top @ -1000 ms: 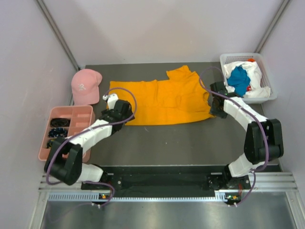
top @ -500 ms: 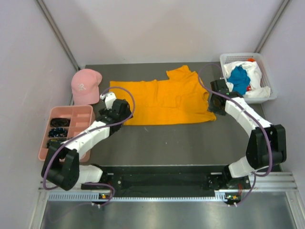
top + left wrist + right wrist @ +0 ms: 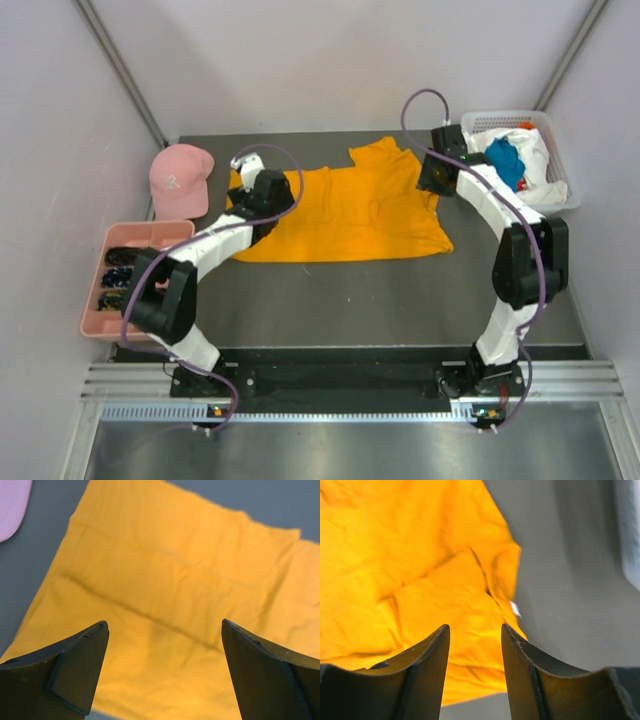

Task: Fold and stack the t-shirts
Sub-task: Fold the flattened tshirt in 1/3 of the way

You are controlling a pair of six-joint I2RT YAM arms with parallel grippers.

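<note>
The orange-yellow t-shirt (image 3: 345, 205) lies spread flat across the middle of the grey table. My left gripper (image 3: 260, 188) hovers over its left part, and in the left wrist view this gripper (image 3: 164, 625) is wide open above smooth orange cloth (image 3: 170, 580), holding nothing. My right gripper (image 3: 438, 172) hangs over the shirt's right edge. In the right wrist view this gripper (image 3: 475, 627) is partly open over wrinkled orange cloth (image 3: 420, 570) with nothing between its fingers. A teal-blue t-shirt (image 3: 503, 165) and a white t-shirt (image 3: 538, 152) lie bunched in the basket.
A white mesh basket (image 3: 500, 120) stands at the back right. At the left lies a pink cap (image 3: 178, 180). A pink compartment tray (image 3: 150, 232) with small dark items sits in front of the cap. Grey walls close in the table on both sides.
Both arms have reached farther back. The left gripper moved from the shirt's near left corner onto its left part. The right gripper moved up along the shirt's right edge.
</note>
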